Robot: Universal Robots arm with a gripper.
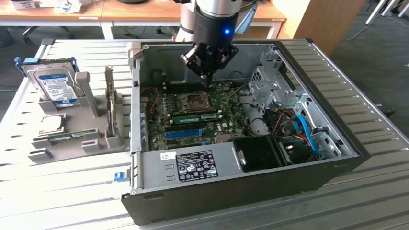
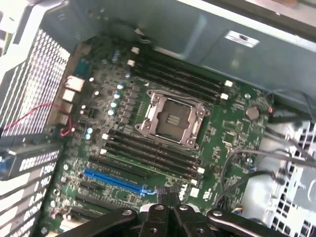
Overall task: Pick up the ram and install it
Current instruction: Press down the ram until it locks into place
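The gripper (image 1: 206, 79) hangs inside the open case (image 1: 332, 120), above the motherboard (image 1: 191, 115) near the CPU socket (image 1: 193, 100); its fingers look drawn together on nothing. One ram (image 1: 195, 116) sits in a slot just beside the socket. Another green stick (image 1: 67, 137) lies in the grey holder (image 1: 76, 143) outside the case, below the hard drive (image 1: 54, 85).
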